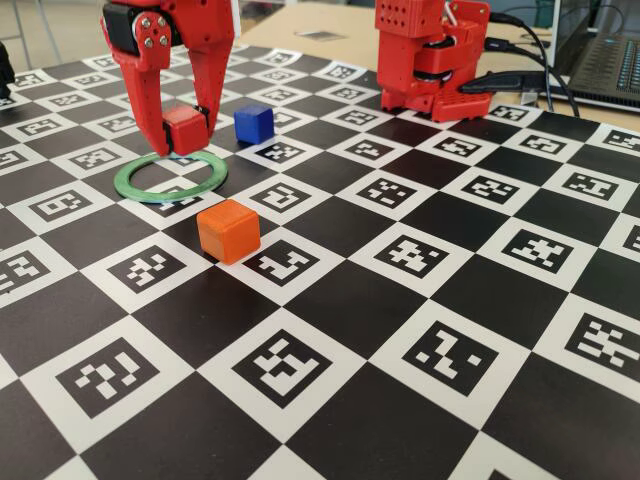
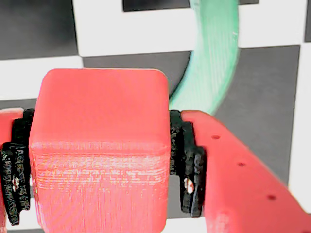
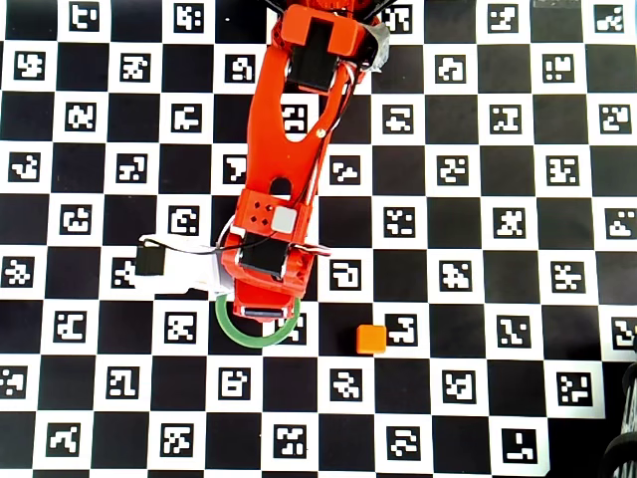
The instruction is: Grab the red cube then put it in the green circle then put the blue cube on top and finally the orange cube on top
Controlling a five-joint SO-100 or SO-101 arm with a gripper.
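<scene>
Your gripper [image 1: 184,140] is clamped on the red cube [image 1: 186,128], holding it just above the far rim of the green circle [image 1: 170,177] on the checkered marker board [image 1: 420,330]; in the wrist view the cube [image 2: 99,150] fills the frame between black ribbed pads [image 2: 190,170], with an arc of the ring [image 2: 209,63] beyond. The cube looks light, rigid and smooth-sided, so a squeeze on opposite flat faces, as here, should hold. The thin ring seems easy to nudge, so set down inside it gently. The blue cube [image 1: 253,122] waits just beside the ring, the orange cube [image 1: 228,230] nearer the camera.
</scene>
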